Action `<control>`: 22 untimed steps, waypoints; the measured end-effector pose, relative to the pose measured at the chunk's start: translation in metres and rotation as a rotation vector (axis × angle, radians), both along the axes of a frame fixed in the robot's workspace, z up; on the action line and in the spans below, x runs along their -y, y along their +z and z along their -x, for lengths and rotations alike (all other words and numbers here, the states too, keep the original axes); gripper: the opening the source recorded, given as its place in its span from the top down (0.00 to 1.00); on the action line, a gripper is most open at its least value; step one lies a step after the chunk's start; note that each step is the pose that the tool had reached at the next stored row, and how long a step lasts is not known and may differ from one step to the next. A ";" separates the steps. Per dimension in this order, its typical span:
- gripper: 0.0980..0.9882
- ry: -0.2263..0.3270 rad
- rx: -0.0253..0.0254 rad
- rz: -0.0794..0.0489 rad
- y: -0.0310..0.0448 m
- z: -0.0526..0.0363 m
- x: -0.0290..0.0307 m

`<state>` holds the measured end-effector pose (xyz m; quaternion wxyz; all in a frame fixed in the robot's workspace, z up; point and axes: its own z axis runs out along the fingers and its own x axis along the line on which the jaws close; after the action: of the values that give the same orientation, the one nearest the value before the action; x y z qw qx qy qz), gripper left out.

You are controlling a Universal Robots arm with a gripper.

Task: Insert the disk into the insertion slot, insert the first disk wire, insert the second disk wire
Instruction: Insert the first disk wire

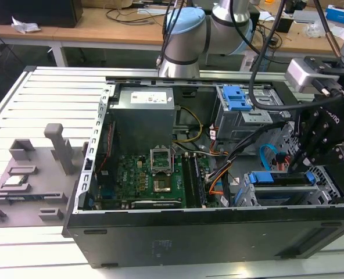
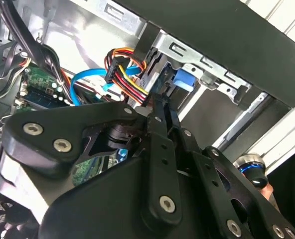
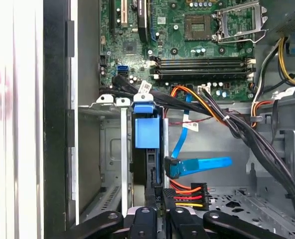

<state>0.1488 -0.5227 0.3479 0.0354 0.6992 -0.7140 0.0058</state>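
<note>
- The black linkage gripper (image 3: 156, 195) reaches down inside the open black computer case (image 1: 178, 238), at the near end of the disk. I cannot tell whether it is open or closed.
- The first disk wire (image 3: 186, 195), a thin orange, red and black bundle, comes in just beside the gripper tip.
- The second disk wire (image 3: 203, 164), a flat light-blue cable, lies just past it, with its plug against the disk's edge.
- The disk (image 3: 148, 133), a silver drive in a bright blue plastic frame, stands on edge in the insertion slot (image 3: 110, 144), a low grey metal cage. Its long axis runs straight away from the gripper, blue tab end towards the green motherboard (image 3: 187, 45).
- A thick black cable bundle (image 3: 237, 127) crosses between the gripper and the board.
- A taller grey bay with blue latches (image 1: 239, 102) stands nearby.
- The case lies on a silver slatted aluminium table (image 1: 50, 93). Wooden benches (image 1: 102, 26) stand behind.
</note>
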 end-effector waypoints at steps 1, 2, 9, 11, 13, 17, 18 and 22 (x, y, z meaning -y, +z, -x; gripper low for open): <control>0.93 0.000 0.0000 0.000 -0.0008 -0.0005 0.0000; 0.93 0.000 0.0000 0.000 -0.0014 -0.0008 0.0000; 0.93 0.000 0.0000 0.004 -0.0058 -0.0028 0.0000; 0.93 0.000 0.0000 0.005 -0.0066 -0.0030 0.0000; 0.93 0.000 0.0000 0.005 -0.0095 -0.0032 0.0000; 0.93 0.000 0.0000 0.011 -0.0115 -0.0032 0.0000; 0.93 0.000 0.0000 0.011 -0.0115 -0.0032 0.0000; 0.91 0.000 0.0000 0.010 -0.0119 -0.0033 0.0000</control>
<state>0.1521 -0.5227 0.3360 0.0389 0.6990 -0.7140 0.0094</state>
